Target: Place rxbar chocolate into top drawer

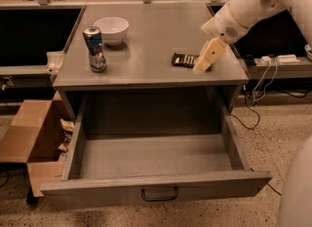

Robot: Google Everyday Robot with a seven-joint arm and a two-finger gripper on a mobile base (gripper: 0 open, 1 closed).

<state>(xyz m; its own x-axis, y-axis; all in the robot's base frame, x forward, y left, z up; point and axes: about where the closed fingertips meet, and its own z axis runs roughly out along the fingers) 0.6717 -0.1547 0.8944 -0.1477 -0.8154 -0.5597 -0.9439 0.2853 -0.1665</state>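
Note:
The rxbar chocolate [184, 59], a flat dark bar with pale lettering, lies on the grey tabletop [151, 41] near its right front. My gripper [201, 67], with cream fingers pointing down and left, hangs right over the bar's right end and hides part of it. The white arm comes in from the upper right. The top drawer [153, 190] is pulled fully out below the tabletop. Its inside is bare and its dark handle [159, 194] faces the front.
A blue-and-silver drink can [94, 48] stands at the tabletop's left, with a white bowl [111, 29] behind it. A brown cardboard box [30, 136] sits on the floor to the left of the drawer. Cables run along the floor at right.

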